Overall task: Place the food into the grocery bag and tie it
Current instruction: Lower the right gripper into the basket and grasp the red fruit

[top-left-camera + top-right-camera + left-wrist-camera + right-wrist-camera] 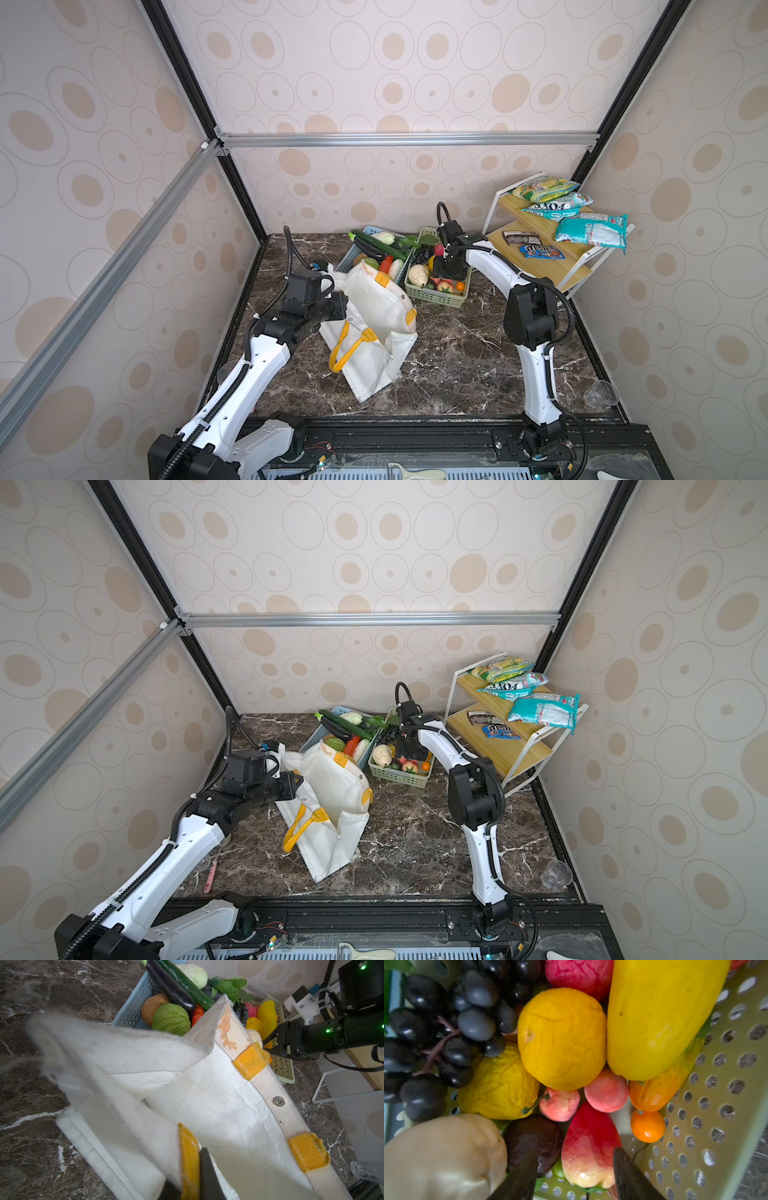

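The grocery bag (376,316) (332,800), white with yellow-orange handles, stands open on the marble table in both top views. My left gripper (344,305) (191,1167) is shut on its near rim at a yellow handle tab (189,1153). The food lies in a green basket (434,296) (716,1084): dark grapes (446,1032), a round orange fruit (562,1039), a long yellow fruit (654,1012) and a red-and-cream fruit (589,1142). My right gripper (449,270) (575,1151) is down in that basket, open, its jaws either side of the red-and-cream fruit.
A blue basket (347,257) of vegetables stands behind the bag, touching the green basket. A wooden two-tier shelf (540,266) with snack packets fills the back right corner. A clear plastic cup (600,395) lies at the front right, a pink pen (210,875) at the front left.
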`<state>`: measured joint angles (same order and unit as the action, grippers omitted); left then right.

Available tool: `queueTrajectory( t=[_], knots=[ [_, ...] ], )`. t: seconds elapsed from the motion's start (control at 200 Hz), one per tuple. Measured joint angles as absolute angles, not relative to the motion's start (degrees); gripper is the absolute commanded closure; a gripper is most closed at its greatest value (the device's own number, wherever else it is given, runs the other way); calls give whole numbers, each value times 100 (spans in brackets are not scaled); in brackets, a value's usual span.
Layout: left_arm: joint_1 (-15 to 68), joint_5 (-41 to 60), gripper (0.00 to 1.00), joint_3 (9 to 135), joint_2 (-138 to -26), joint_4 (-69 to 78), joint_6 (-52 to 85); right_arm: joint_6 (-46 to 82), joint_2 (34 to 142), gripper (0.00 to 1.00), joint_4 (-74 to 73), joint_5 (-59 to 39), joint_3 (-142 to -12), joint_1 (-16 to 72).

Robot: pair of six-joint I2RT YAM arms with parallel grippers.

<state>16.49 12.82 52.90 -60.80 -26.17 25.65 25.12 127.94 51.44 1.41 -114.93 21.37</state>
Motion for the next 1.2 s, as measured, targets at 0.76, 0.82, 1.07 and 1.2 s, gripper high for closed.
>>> queueTrajectory(
  t=[0.76, 0.82, 1.07, 1.2],
  knots=[
    [1649, 1271, 100, 5271, -6075, -2617, 2565, 2034, 13502, 40, 5544, 259, -11642, 2145],
    [1649, 1271, 100, 5271, -6075, -2617, 2565, 2025, 13502, 41, 5542, 257, -11642, 2145],
    [1649, 1271, 100, 5271, -6075, -2617, 2565, 2023, 13463, 41, 5537, 231, -11640, 2145],
    [1649, 1271, 100, 5271, -6075, -2617, 2565, 2023, 13286, 41, 5542, 123, -11609, 2145]
  ],
)
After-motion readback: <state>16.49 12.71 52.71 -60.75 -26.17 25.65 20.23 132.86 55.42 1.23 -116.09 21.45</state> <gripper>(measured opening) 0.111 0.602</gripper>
